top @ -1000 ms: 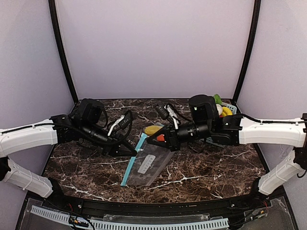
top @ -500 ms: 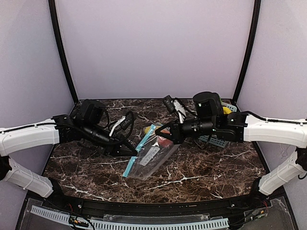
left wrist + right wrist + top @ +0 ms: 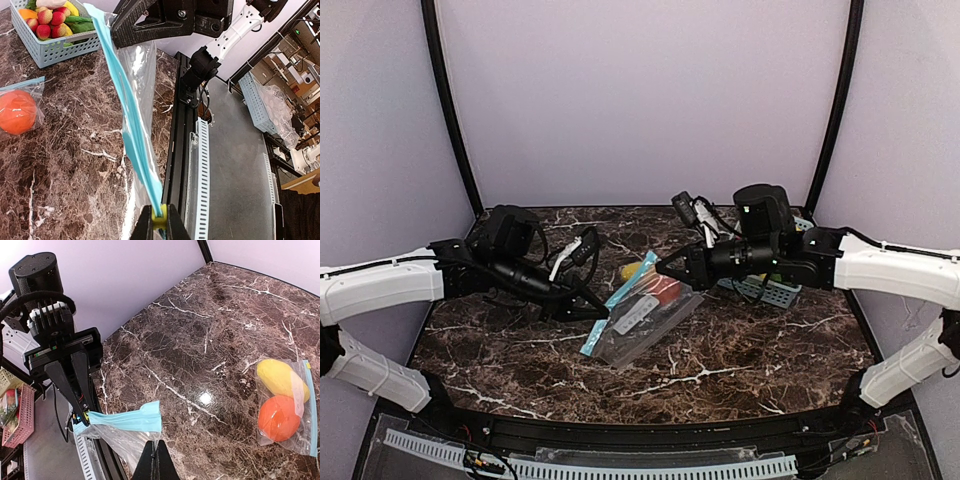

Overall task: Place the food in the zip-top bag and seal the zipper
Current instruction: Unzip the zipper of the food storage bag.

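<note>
A clear zip-top bag [image 3: 638, 322] with a teal zipper strip [image 3: 131, 125] is stretched between both grippers. My left gripper [image 3: 159, 222] is shut on the yellow zipper slider [image 3: 159, 218] at one end of the strip. At the other end, my right gripper [image 3: 154, 444] is shut on the clear film just below the strip [image 3: 127, 419]. No food shows inside this bag. A second bag [image 3: 285, 405] lies on the table holding a yellow oblong [image 3: 281, 378] and an orange-red ball [image 3: 278, 418]. In the top view they sit behind the held bag [image 3: 655, 280].
A pale blue basket [image 3: 50, 47] with red berries, yellow, orange and green pieces stands at the back right, under the right arm [image 3: 775, 292]. The black front rail [image 3: 181, 150] runs along the marble table edge. A pink basket [image 3: 17, 415] sits off the table.
The right gripper has pulled back to the right and lifted its end of the bag, drawing the teal strip taut. The left arm has hardly moved.
</note>
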